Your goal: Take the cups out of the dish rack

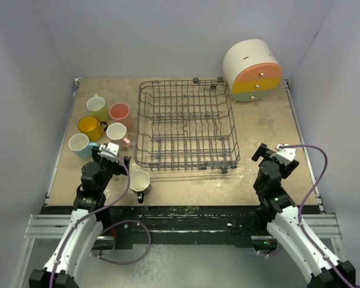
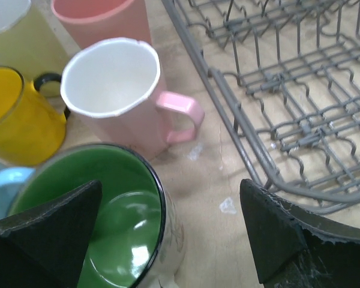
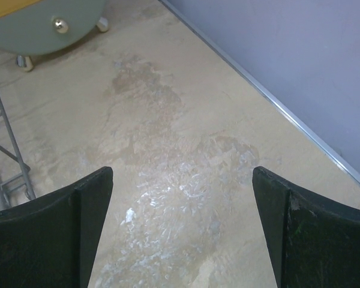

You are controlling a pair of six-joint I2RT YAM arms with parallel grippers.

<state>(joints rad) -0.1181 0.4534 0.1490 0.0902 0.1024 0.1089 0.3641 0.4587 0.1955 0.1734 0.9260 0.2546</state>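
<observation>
I've got left gripper (image 2: 171, 195) jaws spread above green-lined mug (image 2: 120, 198) | right gripper (image 3: 183, 177) jaws spread too | grey wire dish rack (image 1: 186, 126) just right

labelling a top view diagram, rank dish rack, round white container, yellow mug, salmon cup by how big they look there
1. dish rack, by far the largest.
2. round white container.
3. yellow mug and salmon cup: they look about alike, so no ranking between them.
</observation>
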